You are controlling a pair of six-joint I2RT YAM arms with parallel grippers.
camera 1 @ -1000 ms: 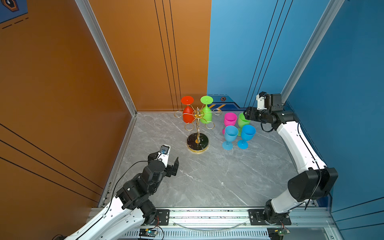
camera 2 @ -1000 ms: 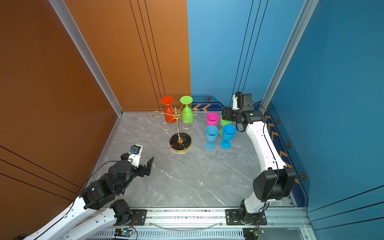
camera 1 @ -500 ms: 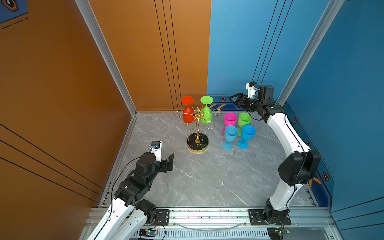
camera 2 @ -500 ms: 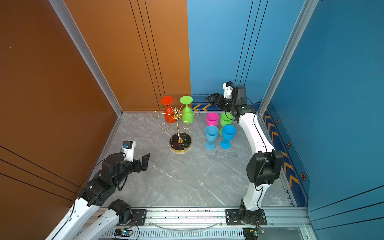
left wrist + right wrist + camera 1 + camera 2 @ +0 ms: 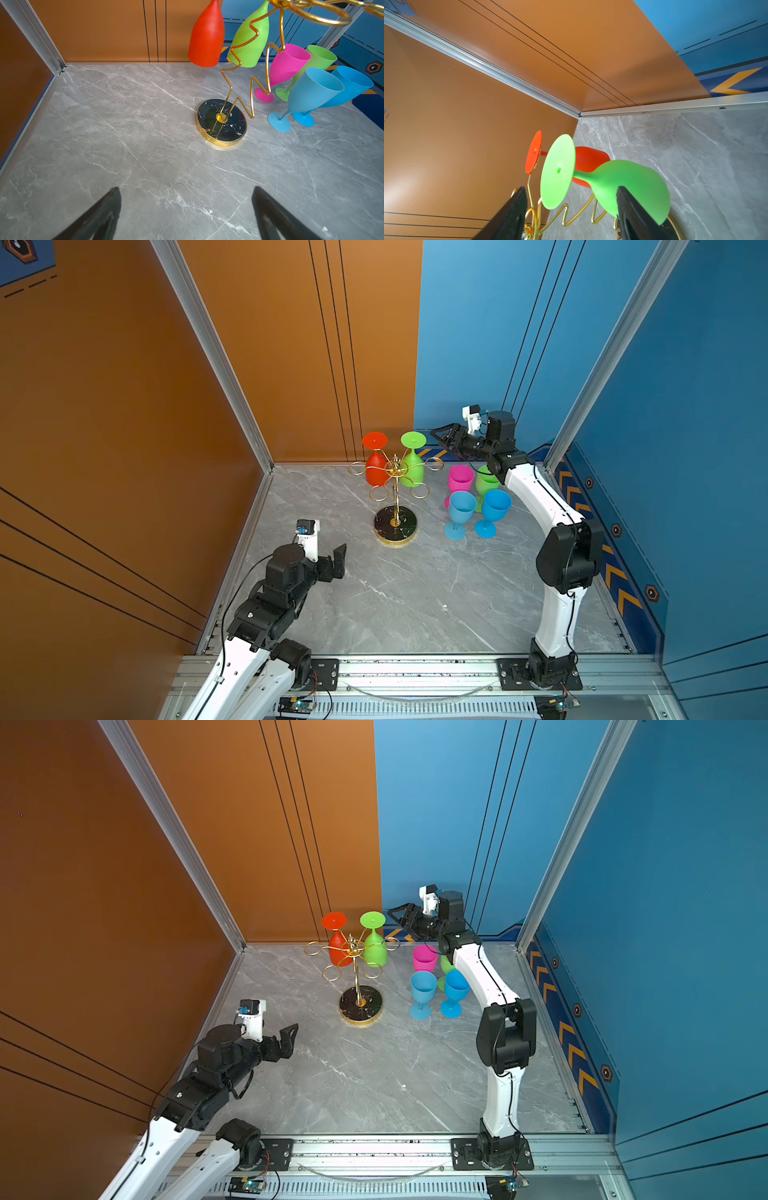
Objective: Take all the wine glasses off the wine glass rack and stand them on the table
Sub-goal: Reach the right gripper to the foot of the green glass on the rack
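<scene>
Right gripper [image 5: 437, 437] is swung over to the rack [image 5: 395, 497], jaws apart, empty, green glass [image 5: 412, 472] just ahead. Left gripper [image 5: 187, 188] is kept wide open, rack well ahead.

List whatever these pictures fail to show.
- Standing green glass: mostly behind the right arm in the top right view.
- Wine glass rack arms: cut by the left wrist view's edge.
- Right claw touching hanging green glass? Depth unclear, right wrist view.

Orange wall [image 5: 291, 344] meets blue wall [image 5: 478, 344] above grey marbled floor [image 5: 415, 605].
</scene>
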